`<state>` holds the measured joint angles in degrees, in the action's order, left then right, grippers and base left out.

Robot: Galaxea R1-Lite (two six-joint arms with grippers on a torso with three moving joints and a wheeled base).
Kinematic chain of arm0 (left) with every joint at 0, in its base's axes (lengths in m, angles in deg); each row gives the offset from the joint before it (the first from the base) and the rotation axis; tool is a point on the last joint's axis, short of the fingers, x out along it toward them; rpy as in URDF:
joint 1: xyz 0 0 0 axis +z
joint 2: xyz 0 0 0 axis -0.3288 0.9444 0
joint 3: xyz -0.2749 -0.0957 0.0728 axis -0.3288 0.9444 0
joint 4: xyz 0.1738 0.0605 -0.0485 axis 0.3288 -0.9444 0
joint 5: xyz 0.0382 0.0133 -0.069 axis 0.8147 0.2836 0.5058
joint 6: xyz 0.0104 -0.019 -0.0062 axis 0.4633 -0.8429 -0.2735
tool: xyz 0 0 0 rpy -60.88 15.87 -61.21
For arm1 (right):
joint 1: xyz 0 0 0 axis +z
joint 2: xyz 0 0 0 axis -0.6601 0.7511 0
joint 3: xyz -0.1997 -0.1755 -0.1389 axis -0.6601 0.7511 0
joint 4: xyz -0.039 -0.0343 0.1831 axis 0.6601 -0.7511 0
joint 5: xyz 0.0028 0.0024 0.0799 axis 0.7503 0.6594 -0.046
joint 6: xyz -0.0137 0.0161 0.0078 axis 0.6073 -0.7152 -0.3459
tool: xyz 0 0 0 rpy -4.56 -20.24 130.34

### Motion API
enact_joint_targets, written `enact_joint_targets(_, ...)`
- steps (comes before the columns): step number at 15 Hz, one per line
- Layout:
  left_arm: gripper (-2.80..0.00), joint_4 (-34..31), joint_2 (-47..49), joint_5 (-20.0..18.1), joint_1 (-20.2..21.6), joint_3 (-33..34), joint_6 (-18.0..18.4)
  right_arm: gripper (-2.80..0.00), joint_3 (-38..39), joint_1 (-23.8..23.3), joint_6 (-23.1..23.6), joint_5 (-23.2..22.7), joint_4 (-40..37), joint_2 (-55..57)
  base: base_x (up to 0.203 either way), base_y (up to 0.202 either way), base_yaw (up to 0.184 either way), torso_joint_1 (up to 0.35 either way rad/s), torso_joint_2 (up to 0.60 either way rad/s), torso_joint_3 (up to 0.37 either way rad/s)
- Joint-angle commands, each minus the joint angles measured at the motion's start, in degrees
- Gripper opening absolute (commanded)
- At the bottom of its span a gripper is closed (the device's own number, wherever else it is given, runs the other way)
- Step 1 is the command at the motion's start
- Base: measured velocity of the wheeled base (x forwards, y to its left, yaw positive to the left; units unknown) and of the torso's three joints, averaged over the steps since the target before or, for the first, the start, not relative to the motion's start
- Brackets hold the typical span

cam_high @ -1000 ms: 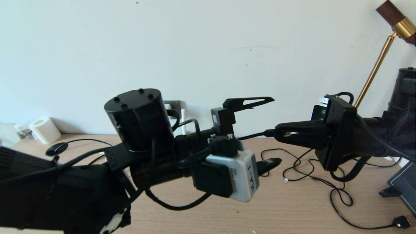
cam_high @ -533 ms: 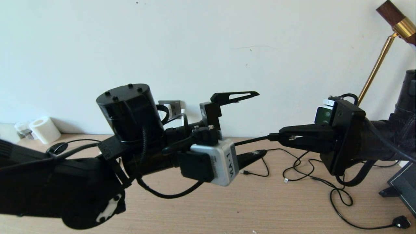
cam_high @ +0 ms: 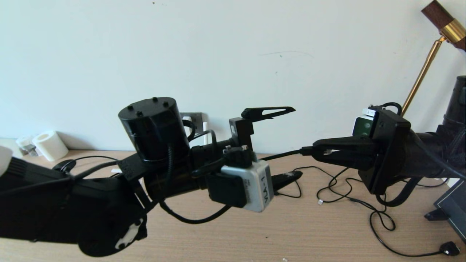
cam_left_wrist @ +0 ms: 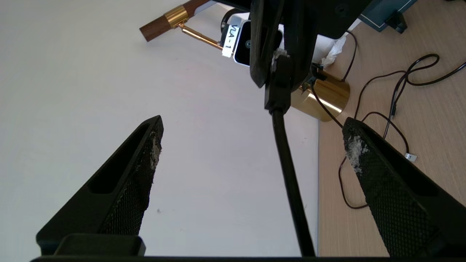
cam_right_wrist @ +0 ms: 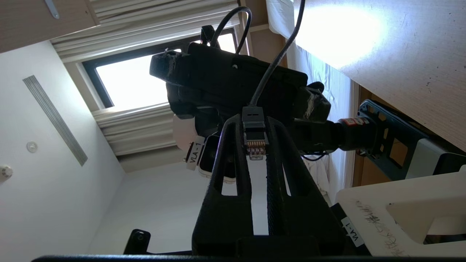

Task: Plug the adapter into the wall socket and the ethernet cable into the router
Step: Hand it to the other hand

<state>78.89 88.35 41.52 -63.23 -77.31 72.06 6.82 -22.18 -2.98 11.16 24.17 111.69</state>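
Wooden desk (cam_high: 291, 233) against white wall; right claw (cam_high: 316, 151) pinches ethernet cable (cam_high: 282, 156) (left claw (cam_high: 287, 143) spread).

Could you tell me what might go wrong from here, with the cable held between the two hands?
1. The right hand grips the ethernet cable only by its connector, so a pull could twist it loose.
2. The cable runs between the left hand's open fingers; closing or moving could snag it.
3. Loose thin cables on the table may catch.
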Motion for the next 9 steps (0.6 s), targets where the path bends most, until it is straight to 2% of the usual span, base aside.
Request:
enact_joint_targets(1,0.00,0.3,0.4,-0.2,-0.4,-0.1,0.3,-2.80,0.1,0.1,-0.4,-0.3,0.2,0.2,0.000,0.000,0.000,0.000,0.00,0.000)
enact_joint_targets(8,0.00,0.2,1.1,0.0,-0.9,-0.9,0.3,-2.80,0.6,0.1,-0.4,-0.4,0.3,0.3,0.000,0.000,0.000,0.000,0.00,0.000)
enact_joint_targets(9,-2.80,0.2,1.2,0.2,-1.0,-0.9,0.3,-2.80,0.5,0.2,-0.4,-0.5,0.3,0.6,0.000,0.000,0.000,0.000,0.00,0.000)
